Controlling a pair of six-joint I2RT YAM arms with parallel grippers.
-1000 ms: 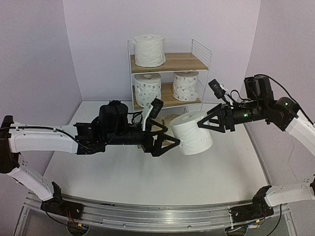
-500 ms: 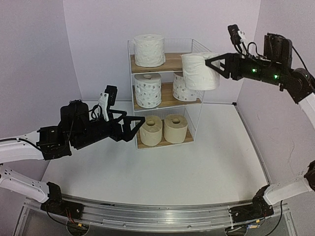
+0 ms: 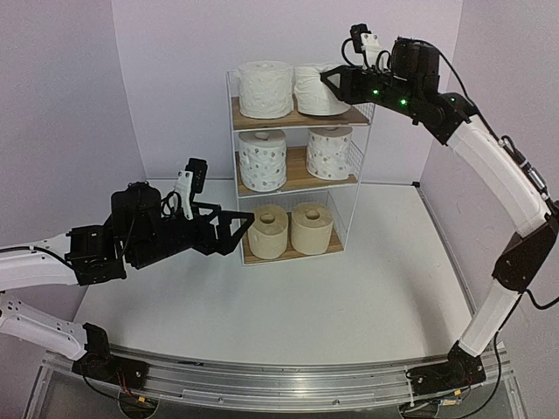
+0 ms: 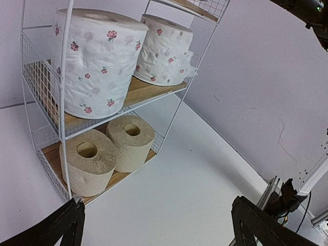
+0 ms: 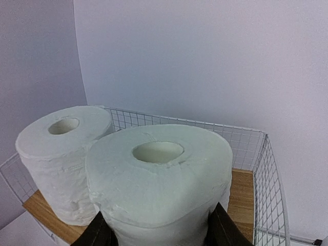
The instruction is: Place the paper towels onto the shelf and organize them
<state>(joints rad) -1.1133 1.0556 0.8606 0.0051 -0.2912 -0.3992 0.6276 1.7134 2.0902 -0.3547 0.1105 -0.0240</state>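
Note:
The white wire shelf (image 3: 362, 87) stands at the back with three wooden boards. My right gripper (image 3: 330, 80) is shut on a plain white roll (image 3: 316, 90) and holds it over the right of the top board, beside the other plain white roll (image 3: 265, 88). In the right wrist view the held roll (image 5: 160, 179) sits between my fingers (image 5: 221, 230), the other roll (image 5: 64, 159) to its left. Two dotted rolls (image 3: 263, 159) (image 3: 329, 151) stand on the middle board, two beige rolls (image 3: 267, 230) (image 3: 311, 227) on the bottom. My left gripper (image 3: 245, 227) is open and empty, just left of the bottom tier.
The white table (image 3: 288, 305) runs from the shelf to the metal rail (image 3: 279, 380) at the near edge. Purple walls close in the back and both sides. The right arm (image 3: 507, 175) arches high along the right wall.
My right gripper has carried the plain white roll from mid-air right of the shelf onto the top tier. My left gripper has moved back to the left, away from the shelf.

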